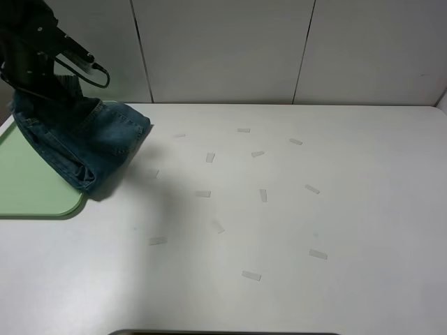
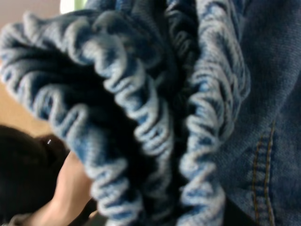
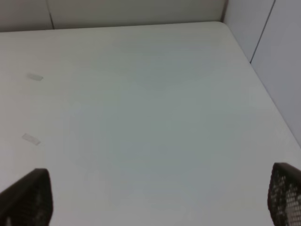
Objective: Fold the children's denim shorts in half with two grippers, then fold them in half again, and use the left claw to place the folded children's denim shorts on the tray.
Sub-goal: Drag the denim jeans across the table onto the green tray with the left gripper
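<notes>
While left tool (image 1: 66, 94) grips, shorts (image 1: 87, 143) overhang tray (image 1: 28, 188)

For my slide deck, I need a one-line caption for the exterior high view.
Left arm carries the folded denim shorts over the edge of the green tray.

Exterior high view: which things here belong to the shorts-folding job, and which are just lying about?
Job:
- denim shorts, folded, hanging from the left gripper over the tray's edge
- green tray
- right gripper, fingers wide apart, holding nothing

Lying about:
- tape strips scattered on the white table
</notes>
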`<state>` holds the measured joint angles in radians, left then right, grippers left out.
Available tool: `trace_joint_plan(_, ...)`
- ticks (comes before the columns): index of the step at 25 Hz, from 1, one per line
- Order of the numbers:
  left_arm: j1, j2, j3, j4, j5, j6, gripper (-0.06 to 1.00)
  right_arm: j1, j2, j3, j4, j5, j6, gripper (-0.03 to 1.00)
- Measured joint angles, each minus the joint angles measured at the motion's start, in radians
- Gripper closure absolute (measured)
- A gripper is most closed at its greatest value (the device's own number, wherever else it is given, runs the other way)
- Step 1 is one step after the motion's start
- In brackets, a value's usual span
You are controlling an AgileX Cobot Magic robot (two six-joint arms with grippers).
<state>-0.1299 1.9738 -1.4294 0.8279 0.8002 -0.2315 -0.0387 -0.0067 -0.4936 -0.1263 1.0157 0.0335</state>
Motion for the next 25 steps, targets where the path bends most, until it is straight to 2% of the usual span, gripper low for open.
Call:
trace_joint_plan(12, 0.109, 0.000, 0.112, 0.030, -0.023, -0.110, 0.75, 0.000, 0.000, 0.000, 0.000, 0.000, 0.000, 0.27)
trace_joint_plan(25, 0.118, 0.004, 0.139, 0.049, -0.035, -0.155, 0.75, 0.000, 0.000, 0.000, 0.000, 0.000, 0.000, 0.27)
